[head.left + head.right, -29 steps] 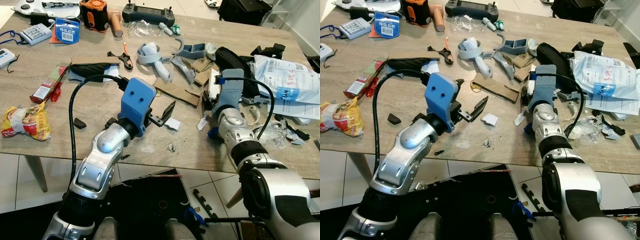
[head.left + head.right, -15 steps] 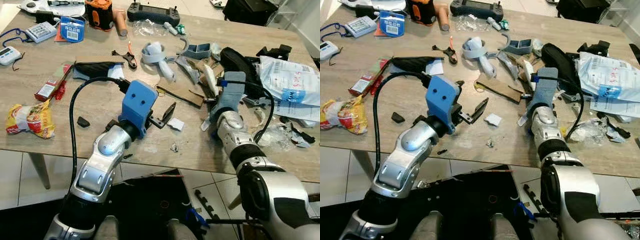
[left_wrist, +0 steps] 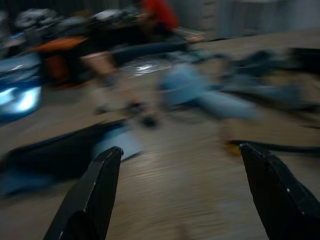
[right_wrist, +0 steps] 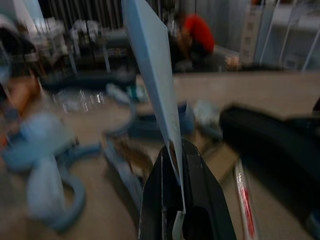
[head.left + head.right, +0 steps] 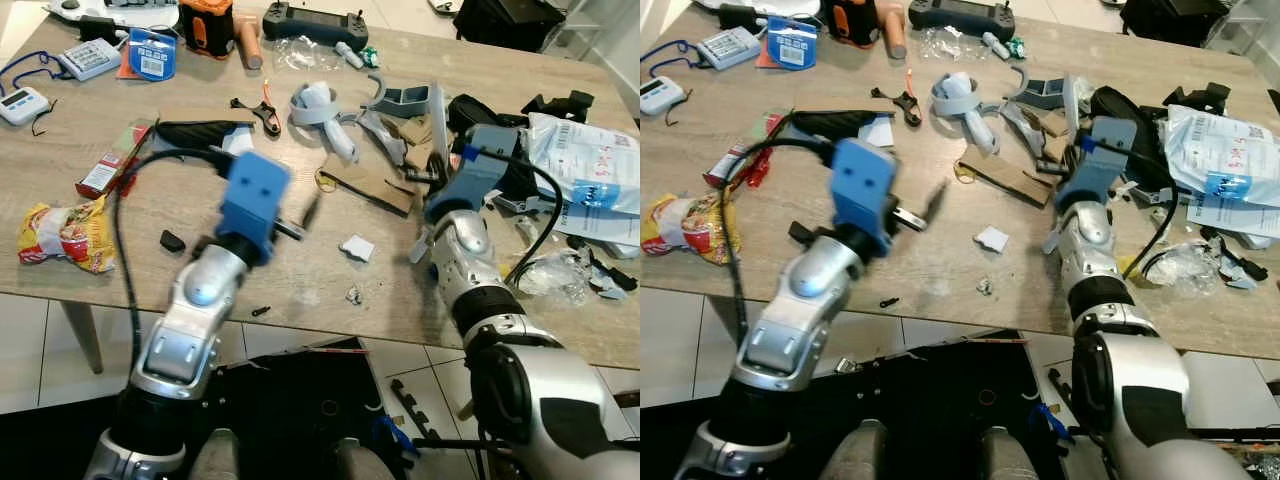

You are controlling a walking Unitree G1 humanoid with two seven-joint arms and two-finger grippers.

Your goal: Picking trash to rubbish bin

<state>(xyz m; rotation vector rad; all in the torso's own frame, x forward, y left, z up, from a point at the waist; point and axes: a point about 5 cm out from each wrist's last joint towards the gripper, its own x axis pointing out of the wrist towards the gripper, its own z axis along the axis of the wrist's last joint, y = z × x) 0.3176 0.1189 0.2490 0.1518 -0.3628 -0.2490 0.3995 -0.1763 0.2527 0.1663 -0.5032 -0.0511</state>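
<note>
The left gripper is hovering low over the wooden worktop with its jaws spread wide apart and nothing between them (this arm is blurred in the head views). To its right and a little nearer the robot, a small white paper scrap is lying flat on the wood, and a yellow snack wrapper is lying near the worktop's left edge. On the right side, the right gripper is clenching its jaws on a thin pale blue sheet, which is standing upright above the worktop, with its lower edge pinched between the fingers. Behind it, brown cardboard pieces and grey-blue plastic parts are lying scattered. Farther right, a white plastic mailer bag is resting. At the far edge, a black controller and an orange device are sitting.
</note>
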